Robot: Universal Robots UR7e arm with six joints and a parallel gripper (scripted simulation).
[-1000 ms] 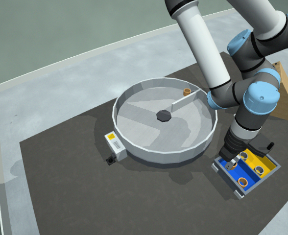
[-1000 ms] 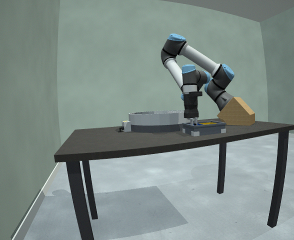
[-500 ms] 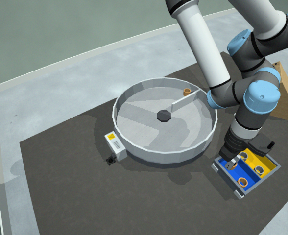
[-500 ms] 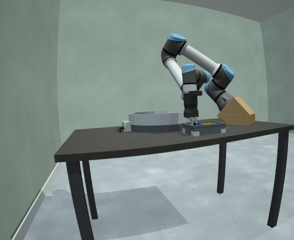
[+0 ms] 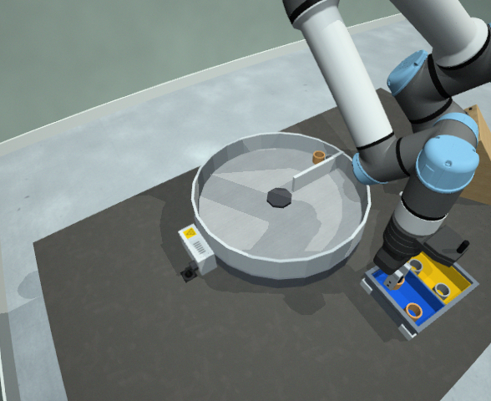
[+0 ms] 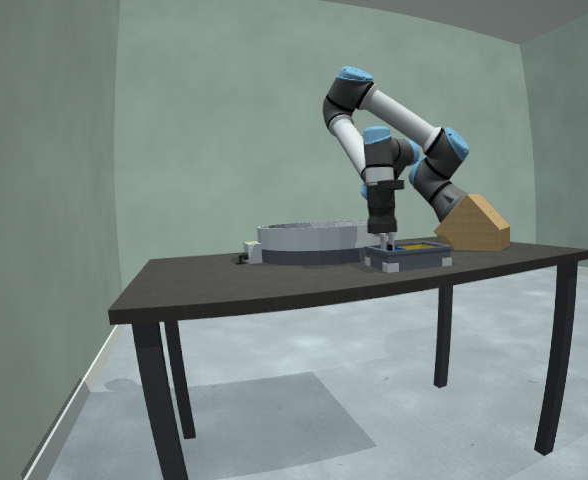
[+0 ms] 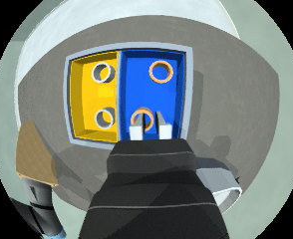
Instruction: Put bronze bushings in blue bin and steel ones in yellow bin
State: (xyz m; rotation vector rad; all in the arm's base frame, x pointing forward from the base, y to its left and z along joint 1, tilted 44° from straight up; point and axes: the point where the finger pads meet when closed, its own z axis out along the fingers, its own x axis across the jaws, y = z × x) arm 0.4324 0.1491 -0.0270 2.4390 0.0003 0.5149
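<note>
Partly open, the jaws [image 5: 397, 279] [image 6: 387, 248] grip nothing, their fingertips low over the blue bin. Leftmost from above, one white box with a warning label [image 5: 197, 248] [image 6: 253, 252] stands beside the turntable [image 5: 241, 215] [image 6: 310, 240] [image 7: 226, 183] on the tabletop [image 5: 150, 327] [image 6: 232, 289] [image 7: 236, 95]. One bronze bushing [image 5: 318, 159] rides there by the guide bar [image 5: 316, 170]; only the top view shows it. Next, the blue bin [image 5: 425, 297] [image 6: 398, 249] [image 7: 161, 97] has two bronze bushings, one near the fingertips, another well apart. Beyond, the yellow bin [image 5: 430, 276] [image 6: 416, 246] [image 7: 103, 95] has two steel bushings. Top and wrist views show all four binned bushings; the exterior view hides them behind the walls but shows four table legs.
</note>
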